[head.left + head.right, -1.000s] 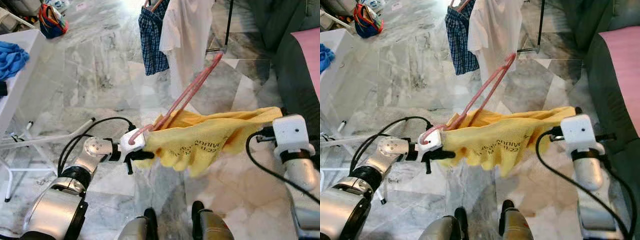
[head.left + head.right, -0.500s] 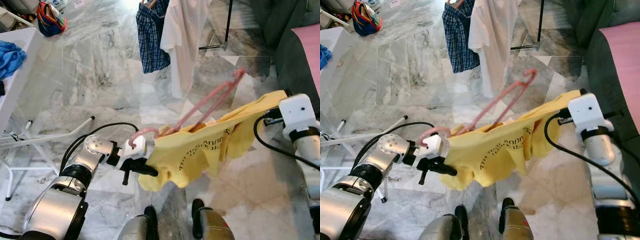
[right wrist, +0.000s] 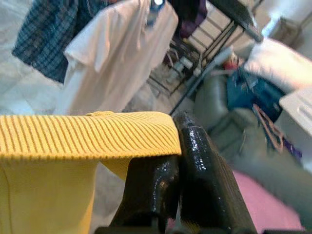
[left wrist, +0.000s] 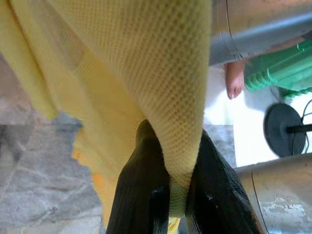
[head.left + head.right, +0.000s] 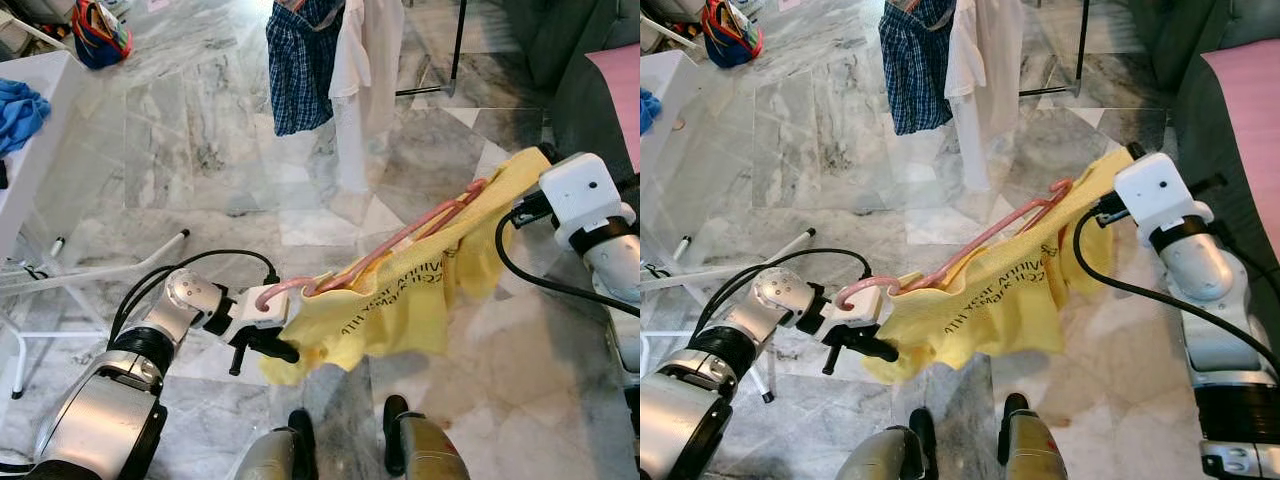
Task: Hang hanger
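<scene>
I have one yellow shirt (image 5: 400, 300) stretched between my two arms, just this side of the clothes rack (image 5: 458, 45), with one pink hanger (image 5: 385, 250) threaded into it. My left end effector (image 5: 275, 345) is pinching the shirt's lower edge; in the left wrist view the black fingers (image 4: 146, 195) press together on a fold of yellow mesh. My right end effector (image 3: 175, 170) is clamped on the ribbed hem at the shirt's far end, nearest the rack.

What has changed over the last second: the hanger stood steeply up out of the cloth, its far tip well clear above the shirt and pointing toward the rack. Now it lies low along the shirt's top edge, the tip tucked against the cloth near my right wrist, and the hook sits by my left wrist housing. I have also pulled the shirt tauter and raised the right end. I read that as the hanger seating into the garment, so dressing is still under way and the hanging itself has not begun.

On the rack I count two garments already up: one plaid shirt (image 5: 300, 60) and one white shirt (image 5: 360, 70). A desk (image 5: 35, 150) stands well away from the rack, with one blue cloth (image 5: 20, 110) on it.
</scene>
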Controlling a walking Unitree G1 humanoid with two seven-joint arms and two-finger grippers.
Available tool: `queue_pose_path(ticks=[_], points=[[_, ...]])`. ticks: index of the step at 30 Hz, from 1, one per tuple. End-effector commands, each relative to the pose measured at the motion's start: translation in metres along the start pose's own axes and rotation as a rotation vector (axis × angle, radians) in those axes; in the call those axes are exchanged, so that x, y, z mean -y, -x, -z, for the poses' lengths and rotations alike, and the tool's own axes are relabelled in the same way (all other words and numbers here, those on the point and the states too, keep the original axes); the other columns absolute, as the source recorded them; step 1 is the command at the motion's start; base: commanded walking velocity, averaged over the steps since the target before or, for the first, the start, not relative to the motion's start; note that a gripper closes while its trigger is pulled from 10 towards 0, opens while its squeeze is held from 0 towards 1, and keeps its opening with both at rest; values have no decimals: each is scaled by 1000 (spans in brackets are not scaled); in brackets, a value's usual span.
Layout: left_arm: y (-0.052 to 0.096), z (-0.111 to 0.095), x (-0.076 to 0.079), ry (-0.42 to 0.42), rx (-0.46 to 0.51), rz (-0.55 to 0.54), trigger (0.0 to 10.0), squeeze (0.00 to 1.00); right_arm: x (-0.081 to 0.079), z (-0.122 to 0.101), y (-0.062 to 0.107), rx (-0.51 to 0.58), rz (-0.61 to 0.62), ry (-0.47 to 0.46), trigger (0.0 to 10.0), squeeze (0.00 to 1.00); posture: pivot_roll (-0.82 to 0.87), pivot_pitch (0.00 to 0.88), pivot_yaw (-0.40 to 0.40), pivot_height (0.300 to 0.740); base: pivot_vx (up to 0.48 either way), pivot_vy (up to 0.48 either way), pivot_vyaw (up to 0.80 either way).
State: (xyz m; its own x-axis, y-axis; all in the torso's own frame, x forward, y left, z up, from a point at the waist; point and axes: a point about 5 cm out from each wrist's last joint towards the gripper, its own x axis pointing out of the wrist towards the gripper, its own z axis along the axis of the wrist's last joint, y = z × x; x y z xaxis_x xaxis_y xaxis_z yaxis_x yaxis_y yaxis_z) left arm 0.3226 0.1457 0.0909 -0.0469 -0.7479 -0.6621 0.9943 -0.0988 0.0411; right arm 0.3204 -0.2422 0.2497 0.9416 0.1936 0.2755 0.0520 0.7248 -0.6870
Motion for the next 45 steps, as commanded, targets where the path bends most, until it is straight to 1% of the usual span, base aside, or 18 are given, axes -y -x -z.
queue_pose_path(ticks=[1, 7, 14, 16, 17, 23, 24, 26, 29, 30, 32, 36, 37, 38, 39, 40, 41, 45], points=[[7, 37, 22, 107, -142, 81, 0, 0, 31, -26, -3, 100, 102, 25, 0, 0, -141, 341, 177, 740, 0, 0, 0], [7, 42, 26, 113, -195, 118, 0, 0, 37, -56, -15, 197, 100, 4, 0, 0, -144, 339, 181, 740, 0, 0, 0], [6, 45, 28, 111, -221, 135, 0, 0, 17, -86, -21, 318, -13, -17, 0, 0, -146, 337, 183, 740, 0, 0, 0], [6, 45, 28, 109, -228, 136, 0, 0, 3, -95, -23, 349, -62, -39, 0, 0, -146, 337, 185, 740, 0, 0, 0], [6, 45, 28, 109, -228, 136, 0, 0, 3, -95, -23, 349, -62, -39, 0, 0, -146, 337, 185, 740, 0, 0, 0], [1, 44, 29, 100, -228, 140, 0, 0, -41, -120, -24, 433, -219, -171, 0, 0, -147, 338, 182, 740, 0, 0, 0], [1, 44, 29, 100, -228, 140, 0, 0, -41, -120, -24, 433, -219, -171, 0, 0, -147, 338, 182, 740, 0, 0, 0], [-1, 43, 28, 95, -224, 139, 0, 0, -61, -127, -19, 450, -307, -244, 0, 0, -148, 337, 181, 740, 0, 0, 0], [-2, 42, 28, 92, -220, 137, 0, 0, -79, -132, -14, 459, -386, -301, 0, 0, -150, 335, 178, 740, 0, 0, 0], [-3, 41, 28, 91, -219, 135, 0, 0, -87, -135, -12, 464, -424, -349, 0, 0, -150, 334, 179, 740, 0, 0, 0], [-4, 41, 27, 89, -217, 132, 0, 0, -96, -137, -9, 463, -482, -401, 0, 0, -149, 334, 179, 740, 0, 0, 0], [-5, 40, 27, 82, -212, 126, 0, 0, -106, -136, -4, 447, -546, -437, 0, 0, -151, 331, 176, 740, 0, 0, 0], [-7, 38, 25, 71, -202, 115, 0, 0, -123, -129, 2, 409, -638, -412, 3020, 0, -152, 330, 175, 740, 0, 0, 0], [-8, 36, 25, 65, -196, 110, 0, 0, -132, -122, 5, 371, -677, -412, 4863, 0, -153, 328, 174, 740, 0, 0, 0], [-9, 34, 24, 56, -189, 106, 0, 0, -142, -112, 8, 316, -718, -396, 10000, 0, -151, 327, 172, 740, 0, 0, 0], [-10, 34, 24, 50, -185, 105, 0, 0, -148, -107, 9, 291, -739, -373, 10000, 0, -151, 327, 172, 740, 0, 0, 0], [-11, 33, 23, 43, -180, 100, 0, 0, -152, -103, 11, 268, -759, -390, 10000, 1000, -151, 327, 172, 740, 0, 0, 0], [-13, 29, 22, 31, -165, 99, 0, 0, -161, -93, 19, 216, -812, -387, 10000, 1000, -150, 326, 168, 740, 0, 0, 0]])
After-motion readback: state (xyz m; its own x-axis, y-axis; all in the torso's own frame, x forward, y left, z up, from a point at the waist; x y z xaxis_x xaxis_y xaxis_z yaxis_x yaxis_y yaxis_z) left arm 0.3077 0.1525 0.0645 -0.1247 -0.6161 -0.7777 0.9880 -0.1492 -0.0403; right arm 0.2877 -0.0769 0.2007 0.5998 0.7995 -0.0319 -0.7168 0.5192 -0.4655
